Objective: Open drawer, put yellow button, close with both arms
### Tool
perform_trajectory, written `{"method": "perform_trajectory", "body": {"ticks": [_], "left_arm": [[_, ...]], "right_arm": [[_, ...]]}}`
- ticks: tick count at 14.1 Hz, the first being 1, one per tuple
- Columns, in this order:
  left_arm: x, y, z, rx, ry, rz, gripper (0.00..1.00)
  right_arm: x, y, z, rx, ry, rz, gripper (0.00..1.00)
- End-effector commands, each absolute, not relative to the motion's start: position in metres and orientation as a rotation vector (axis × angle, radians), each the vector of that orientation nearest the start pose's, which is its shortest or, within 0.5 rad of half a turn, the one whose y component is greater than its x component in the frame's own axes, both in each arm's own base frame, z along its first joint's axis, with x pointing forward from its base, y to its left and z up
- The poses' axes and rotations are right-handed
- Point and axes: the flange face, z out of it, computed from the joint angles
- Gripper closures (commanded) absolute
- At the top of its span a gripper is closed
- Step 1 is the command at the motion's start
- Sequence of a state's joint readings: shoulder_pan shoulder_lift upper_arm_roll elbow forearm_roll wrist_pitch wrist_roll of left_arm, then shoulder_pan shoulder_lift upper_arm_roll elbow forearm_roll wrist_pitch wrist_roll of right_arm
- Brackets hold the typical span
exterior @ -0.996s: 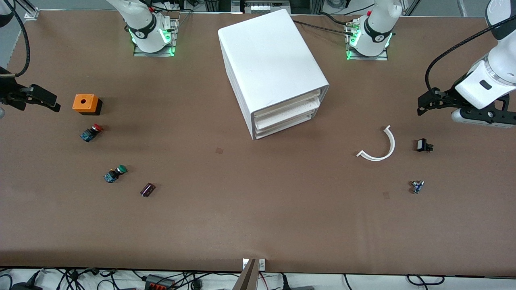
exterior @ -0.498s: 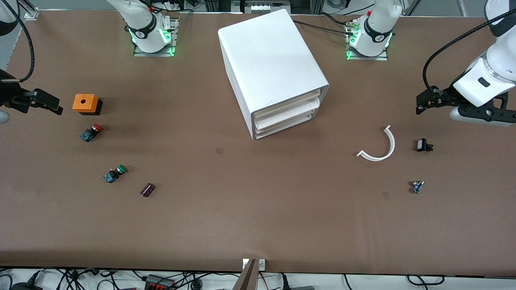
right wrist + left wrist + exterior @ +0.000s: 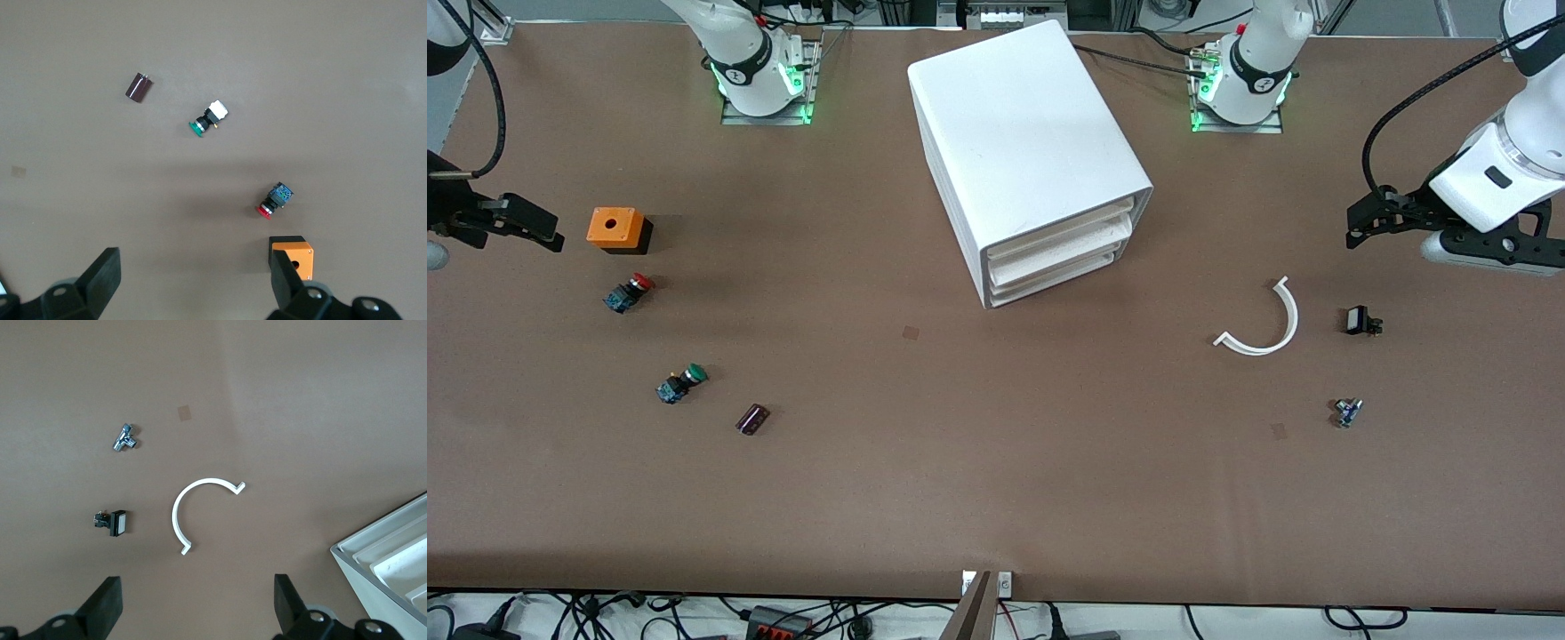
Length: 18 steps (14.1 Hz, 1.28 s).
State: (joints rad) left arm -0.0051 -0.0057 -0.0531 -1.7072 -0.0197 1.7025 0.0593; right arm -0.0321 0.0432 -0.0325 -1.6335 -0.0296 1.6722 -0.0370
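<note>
Nearest the camera, toward the right arm's end of the desk [image 3: 960, 498] from the white cabinet [image 3: 1023, 133], a green-capped button [image 3: 682, 382] and a red-capped button [image 3: 629, 292] are seen. No yellow button can be made out. The top drawer [image 3: 1063, 233] is shut. As light, slippery plastic, it is probably best hooked at its front lip, with the cabinet steadied. The right claw [image 3: 551, 238] and the left claw [image 3: 1356, 233] are held wide open and empty, well apart from the cabinet toward either end.
</note>
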Motion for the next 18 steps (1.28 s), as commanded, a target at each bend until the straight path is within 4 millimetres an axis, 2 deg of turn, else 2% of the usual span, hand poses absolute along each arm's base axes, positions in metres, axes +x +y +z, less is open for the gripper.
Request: {"method": "perform_trajectory", "body": {"ticks": [1,18], "left_arm": [[0.5556,-0.0359,0.5821,-3.169,0.191,0.002,0.00],[0.5553,-0.0366,0.5837,-3.167,0.187,-0.002,0.00]], "right_arm": [[0.5699,-0.0372,0.5855,-3.177,0.016,-0.021,0.00],[0.5693,-0.0329,0.5829,-3.178,-0.001,-0.007,0.00]]}}
